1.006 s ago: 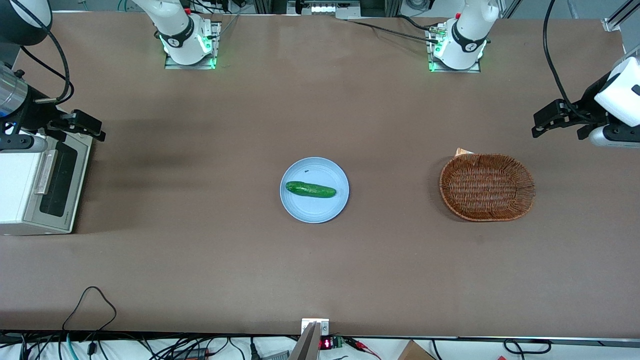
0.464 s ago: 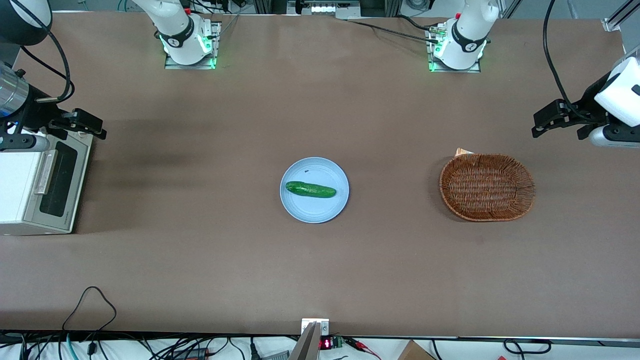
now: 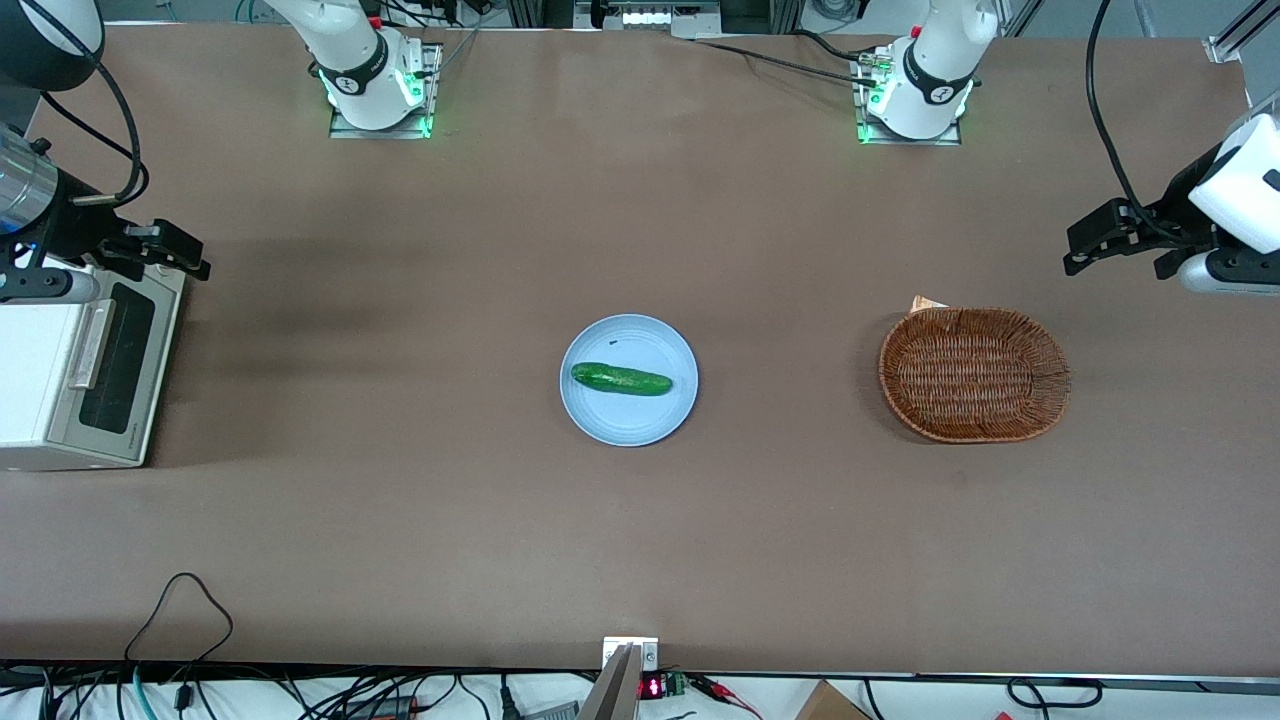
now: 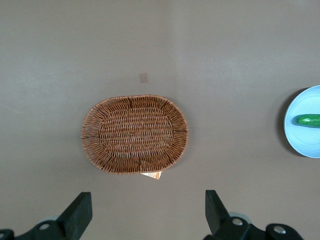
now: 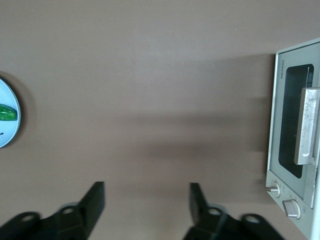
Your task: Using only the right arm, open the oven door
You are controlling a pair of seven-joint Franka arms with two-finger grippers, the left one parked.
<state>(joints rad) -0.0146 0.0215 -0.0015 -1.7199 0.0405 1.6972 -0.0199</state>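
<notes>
The cream-white oven stands at the working arm's end of the table. Its door is closed, with a dark glass window and a pale bar handle. The right arm's gripper hovers high above the oven's end farther from the front camera, fingers open and empty. In the right wrist view the open gripper is over bare table, apart from the oven door with its handle and two knobs.
A blue plate with a green cucumber sits mid-table; it also shows in the right wrist view. A wicker basket lies toward the parked arm's end. Cables hang at the table's near edge.
The gripper has barely shifted above the oven's corner. The oven door stays closed.
</notes>
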